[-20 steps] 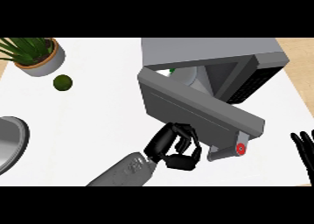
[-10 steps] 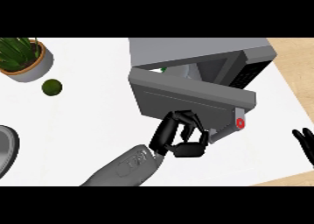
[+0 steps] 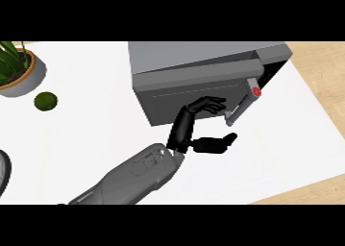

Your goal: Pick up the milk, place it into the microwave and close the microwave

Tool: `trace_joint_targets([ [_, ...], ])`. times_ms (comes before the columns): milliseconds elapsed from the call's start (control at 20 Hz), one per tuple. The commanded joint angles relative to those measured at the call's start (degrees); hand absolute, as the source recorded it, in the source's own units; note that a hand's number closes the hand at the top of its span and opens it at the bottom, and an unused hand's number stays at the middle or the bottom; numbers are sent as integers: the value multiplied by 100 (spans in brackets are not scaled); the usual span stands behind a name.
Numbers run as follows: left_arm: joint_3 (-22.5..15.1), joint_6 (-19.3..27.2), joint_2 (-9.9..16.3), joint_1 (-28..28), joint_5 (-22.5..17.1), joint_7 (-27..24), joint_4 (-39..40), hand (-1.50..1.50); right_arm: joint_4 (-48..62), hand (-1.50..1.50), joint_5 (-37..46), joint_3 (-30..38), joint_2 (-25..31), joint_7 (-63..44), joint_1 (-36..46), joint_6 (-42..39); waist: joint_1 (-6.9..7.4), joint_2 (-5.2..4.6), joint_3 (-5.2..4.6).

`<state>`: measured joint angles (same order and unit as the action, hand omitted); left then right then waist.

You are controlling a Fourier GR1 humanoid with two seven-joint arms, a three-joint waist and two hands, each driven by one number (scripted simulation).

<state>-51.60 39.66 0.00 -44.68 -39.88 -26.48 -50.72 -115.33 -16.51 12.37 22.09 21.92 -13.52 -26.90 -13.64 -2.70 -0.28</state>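
Left hand with fingers extended and flat against the microwave door, thumb spread, nothing held. Door nearly closed, narrow gap at its handle side. Microwave at the counter's far edge. Milk not visible. Lime and potted plant near the far left corner.

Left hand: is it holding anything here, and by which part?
Nothing is held. The left hand lies with straight fingers against the front of the microwave door, which is nearly shut. No milk is visible.
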Motion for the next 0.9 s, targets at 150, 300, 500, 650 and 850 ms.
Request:
trace_joint_targets([
  [150,440,410,0,-441,-603,-67,241,-150,-269,150,855,721,619,93,613,423,-120,-91,-18],
  [300,490,534,0,-480,-818,-188,165,-150,-247,150,924,757,705,103,762,454,-137,-134,-13],
  [500,485,598,0,-505,-1073,-313,172,-150,-144,150,1019,826,877,73,943,456,-127,-178,-7],
  [650,436,631,0,-608,-1194,-381,234,-150,-79,150,1035,840,933,25,1104,497,-90,-184,1],
  [850,394,622,0,-633,-1348,-542,295,-150,5,150,1037,851,959,24,1215,516,-147,-212,7],
])
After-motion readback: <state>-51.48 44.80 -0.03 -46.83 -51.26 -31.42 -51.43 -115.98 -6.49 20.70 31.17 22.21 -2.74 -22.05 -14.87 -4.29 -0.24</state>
